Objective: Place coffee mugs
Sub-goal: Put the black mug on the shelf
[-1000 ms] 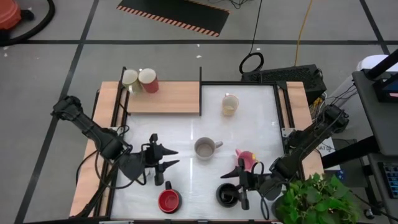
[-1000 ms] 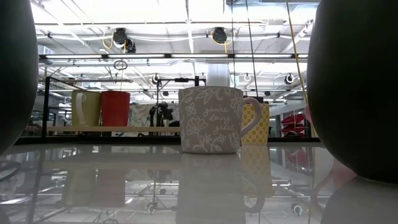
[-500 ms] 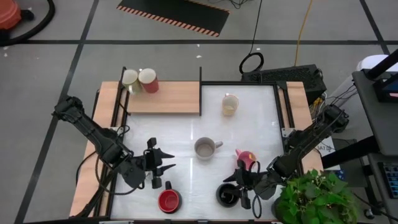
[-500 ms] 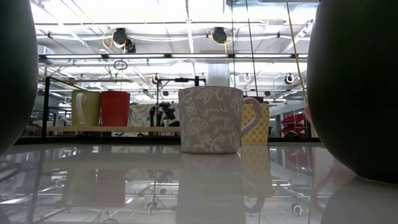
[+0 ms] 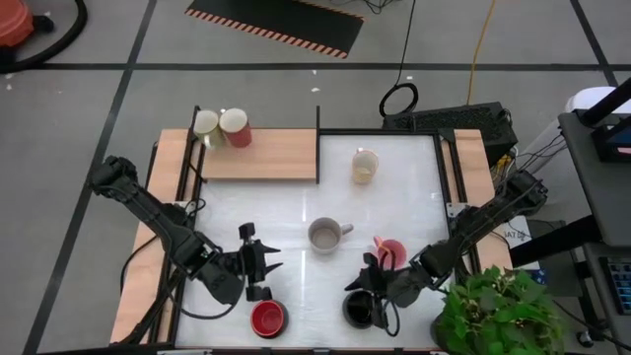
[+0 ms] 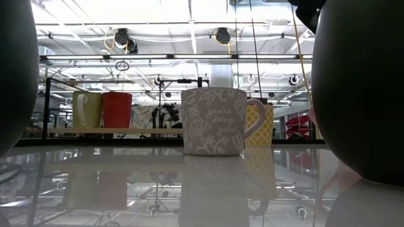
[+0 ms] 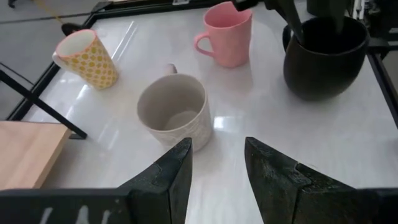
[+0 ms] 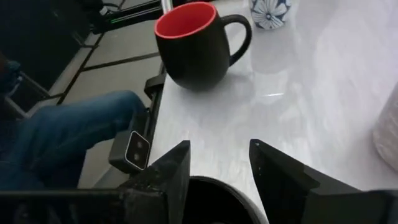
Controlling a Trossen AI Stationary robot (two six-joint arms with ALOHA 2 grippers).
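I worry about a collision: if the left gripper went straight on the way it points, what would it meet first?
Probably the grey mug: in the left wrist view it sits just ahead of the open left gripper. The pink mug and black mug stand farther off, to the side; depth is uncertain.

Robotics lab or workshop: taped concrete floor, hazard-striped mat, ceiling strip lights, trailing cables, framed white test table.

Bright overhead light, glare on the glossy white table, blurred near mugs.
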